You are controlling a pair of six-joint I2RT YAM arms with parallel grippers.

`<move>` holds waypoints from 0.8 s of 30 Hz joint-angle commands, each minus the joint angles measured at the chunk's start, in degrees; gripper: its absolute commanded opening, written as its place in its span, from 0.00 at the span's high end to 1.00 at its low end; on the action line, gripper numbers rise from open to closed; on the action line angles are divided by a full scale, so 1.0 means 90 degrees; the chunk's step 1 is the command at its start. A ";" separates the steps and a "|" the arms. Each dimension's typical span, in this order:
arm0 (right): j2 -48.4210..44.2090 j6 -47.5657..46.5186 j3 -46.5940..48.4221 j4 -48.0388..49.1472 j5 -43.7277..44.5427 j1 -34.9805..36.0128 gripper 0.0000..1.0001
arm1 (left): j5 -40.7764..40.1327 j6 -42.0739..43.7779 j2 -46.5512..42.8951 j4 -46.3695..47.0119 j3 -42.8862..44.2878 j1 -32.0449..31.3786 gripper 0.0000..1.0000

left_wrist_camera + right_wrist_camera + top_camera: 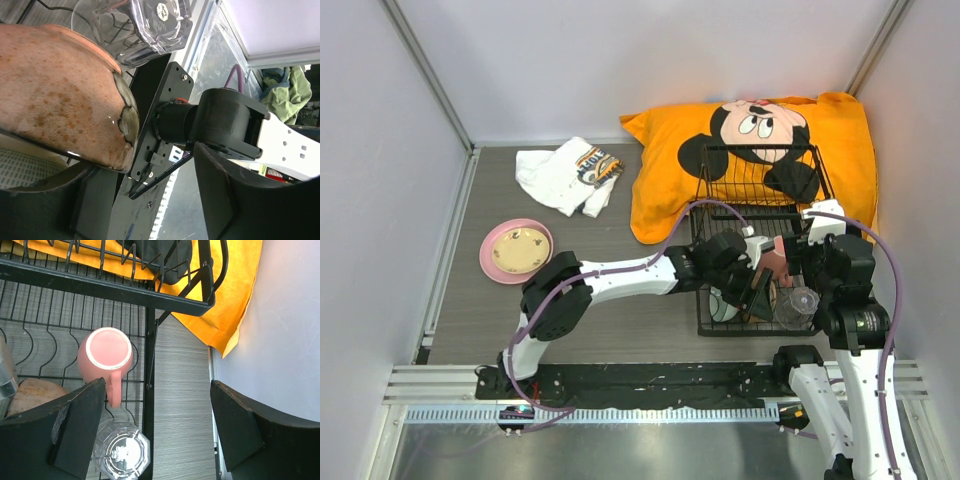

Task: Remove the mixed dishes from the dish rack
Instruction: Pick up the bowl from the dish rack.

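Your part-open left claw (150, 157) straddles, without gripping, the brown speckled dish (55, 90) at 6 o'clock in the dish rack (100, 287); a skewed pinch could knock the glass (135, 30) below your wide-open, empty right claw (157, 385).

Pink mug (105, 352), brown speckled bowl (55, 95), blk rack (150, 340), orange pillow (655, 190).

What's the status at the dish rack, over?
Left pincer open around brown speckled dish rim. Right pincer open above rack right edge. Racked: pink mug, clear glass; glass crowds the dish.
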 commanded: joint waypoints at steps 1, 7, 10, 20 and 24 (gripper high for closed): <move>-0.0124 -0.0130 -0.0016 0.0076 0.0071 -0.0023 0.11 | -0.0347 0.0250 0.0136 -0.0137 -0.0053 0.0077 0.37; -0.0095 -0.0150 -0.0036 0.0076 0.0052 -0.0023 0.11 | -0.0483 0.0377 0.0087 -0.0234 -0.0004 0.0077 0.44; -0.0114 -0.0159 -0.0036 0.0086 0.0052 -0.0023 0.11 | -0.0571 0.0533 0.0049 -0.0380 0.0055 0.0077 0.50; -0.0144 -0.0208 -0.0085 0.0076 0.0139 -0.0023 0.11 | -0.0523 0.0680 -0.0049 -0.0527 0.0230 0.0135 0.73; -0.0144 -0.0237 -0.0105 0.0085 0.0139 -0.0023 0.11 | -0.0493 0.0758 -0.0069 -0.0634 0.0377 0.0155 0.82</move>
